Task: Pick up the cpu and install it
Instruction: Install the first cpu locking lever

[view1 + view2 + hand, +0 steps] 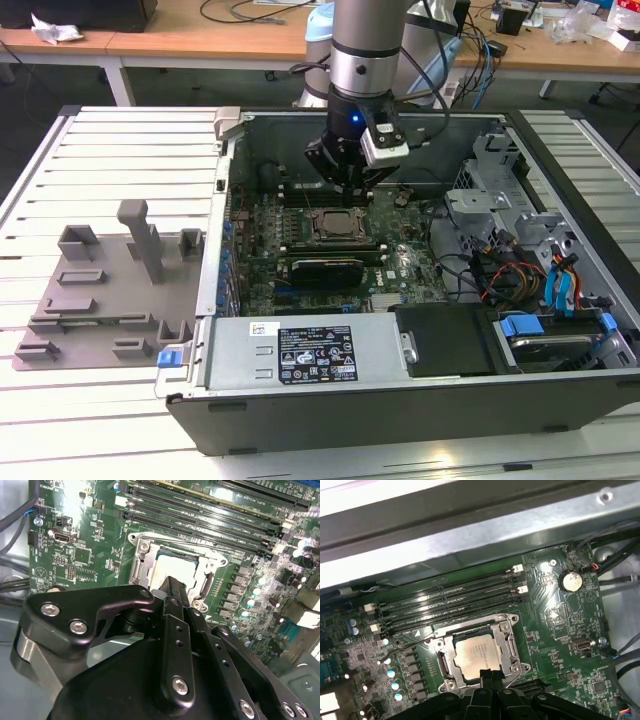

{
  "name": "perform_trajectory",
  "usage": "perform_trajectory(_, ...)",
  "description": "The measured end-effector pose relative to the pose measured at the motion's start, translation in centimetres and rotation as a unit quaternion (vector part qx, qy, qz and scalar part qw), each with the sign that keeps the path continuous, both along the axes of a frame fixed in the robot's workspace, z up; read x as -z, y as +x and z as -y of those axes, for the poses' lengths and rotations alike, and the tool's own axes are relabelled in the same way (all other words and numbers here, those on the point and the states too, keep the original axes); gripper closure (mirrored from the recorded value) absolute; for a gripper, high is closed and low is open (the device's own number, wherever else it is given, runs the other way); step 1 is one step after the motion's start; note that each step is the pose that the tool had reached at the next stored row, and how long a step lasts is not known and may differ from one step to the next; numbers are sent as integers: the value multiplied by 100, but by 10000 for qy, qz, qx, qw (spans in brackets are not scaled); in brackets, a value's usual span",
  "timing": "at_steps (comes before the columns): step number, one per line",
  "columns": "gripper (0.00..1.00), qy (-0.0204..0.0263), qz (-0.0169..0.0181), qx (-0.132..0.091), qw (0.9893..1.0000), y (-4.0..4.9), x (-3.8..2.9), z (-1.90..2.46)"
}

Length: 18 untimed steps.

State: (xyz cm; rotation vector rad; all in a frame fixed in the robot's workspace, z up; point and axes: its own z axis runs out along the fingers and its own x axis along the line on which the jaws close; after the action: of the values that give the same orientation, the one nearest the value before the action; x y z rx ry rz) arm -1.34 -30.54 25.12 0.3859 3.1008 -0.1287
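While gripper [490, 676] hovers — fingers pressed together — cpu [478, 655] sits in socket [507, 645] just beneath fingertips.

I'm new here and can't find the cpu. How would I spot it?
Look inside the open computer case at the green motherboard. Near its middle, beside the long black memory slots, sits a square metal-framed socket. The cpu is the flat silvery square lying in it, just beyond the pincer, paler than everything around.
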Motion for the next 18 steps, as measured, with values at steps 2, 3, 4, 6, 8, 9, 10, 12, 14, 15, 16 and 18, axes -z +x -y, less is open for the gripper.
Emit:
perform_trajectory(2, 89, 0, 0, -81, 10000, 0, 0, 0)
perform_trajectory(3, 89, 0, 0, -143, 9999, 0, 0, 0)
perform_trajectory(4, 89, 0, 0, -258, 9997, 0, 0, 0)
perform_trajectory(6, 89, 0, 0, -378, 9993, 0, 0, 0)
perform_trajectory(8, 89, 0, 0, -486, 9988, 0, 0, 0)
perform_trajectory(9, 89, 0, 0, -573, 9984, 0, 0, 0)
perform_trajectory(10, 89, 0, 0, -644, 9979, 0, 0, 0)
perform_trajectory(12, 89, 0, 0, -718, 9974, 0, 0, 0)
perform_trajectory(14, 89, 0, 0, -807, 9967, 0, 0, 0)
perform_trajectory(15, 89, 42, 3, -881, 9961, -1, -1, 0)
perform_trajectory(16, 89, 142, 12, -906, 9958, 0, 0, 0)
perform_trajectory(18, 89, 168, 12, -1046, 9944, 0, 0, 0)
